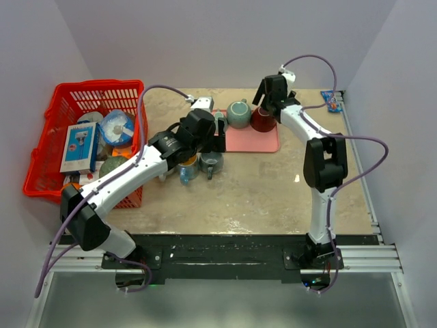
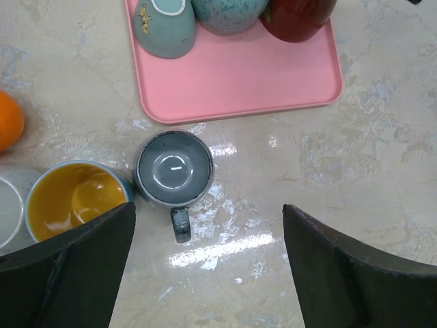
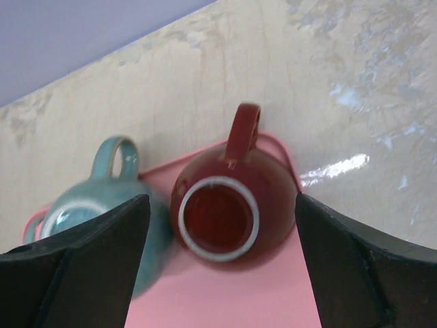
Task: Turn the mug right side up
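A dark red mug (image 3: 225, 205) stands upside down on the pink tray (image 3: 225, 301), foot ring up and handle pointing to the far edge. My right gripper (image 3: 222, 198) hovers over it, open, one finger to each side, apart from it. The same red mug (image 1: 263, 120) sits at the tray's back right, under the right gripper (image 1: 265, 102). A grey mug (image 2: 173, 169) stands mouth up on the table in front of the tray, handle toward me. My left gripper (image 2: 208, 208) is open above it, holding nothing.
A teal speckled mug (image 3: 82, 212) sits upside down beside the red one. A pale green cup (image 2: 164, 27) is also on the tray. A yellow-lined cup (image 2: 72, 198) touches the grey mug's left side, an orange (image 2: 8, 121) beyond. A red basket (image 1: 61, 109) of items fills the left.
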You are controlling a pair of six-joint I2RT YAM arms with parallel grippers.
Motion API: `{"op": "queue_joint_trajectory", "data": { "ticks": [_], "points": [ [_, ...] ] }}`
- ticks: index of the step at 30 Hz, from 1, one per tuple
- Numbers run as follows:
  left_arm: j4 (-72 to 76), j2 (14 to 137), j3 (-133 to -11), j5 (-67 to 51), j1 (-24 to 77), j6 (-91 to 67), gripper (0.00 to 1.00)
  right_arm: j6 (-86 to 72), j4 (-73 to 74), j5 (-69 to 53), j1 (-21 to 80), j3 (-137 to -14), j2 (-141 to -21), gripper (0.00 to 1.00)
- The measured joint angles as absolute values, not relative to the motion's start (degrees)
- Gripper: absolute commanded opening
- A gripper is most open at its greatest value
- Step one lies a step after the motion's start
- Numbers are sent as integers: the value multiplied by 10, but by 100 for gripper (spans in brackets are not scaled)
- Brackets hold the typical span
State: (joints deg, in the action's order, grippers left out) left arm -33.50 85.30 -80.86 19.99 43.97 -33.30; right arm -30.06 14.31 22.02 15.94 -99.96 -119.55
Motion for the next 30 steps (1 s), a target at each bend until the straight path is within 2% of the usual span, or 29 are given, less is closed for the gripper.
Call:
{"op": "queue_joint_trajectory", "data": {
  "ticks": [5, 11, 17, 25, 30],
  "points": [
    [-333, 864, -817, 196, 432, -333, 93, -303, 193, 246, 141, -1139, -1310, 86],
    [-332, 880, -823, 193, 424, -333, 93, -316, 211, 263, 139, -1174, -1362, 79],
    [-332, 896, -832, 189, 413, -333, 93, -322, 226, 262, 140, -1206, -1381, 61],
    [-333, 900, -833, 187, 404, -333, 93, -326, 236, 229, 133, -1211, -1381, 44],
    [-334, 900, -833, 184, 404, -333, 93, -330, 253, 195, 130, -1164, -1353, 31]
  ]
}}
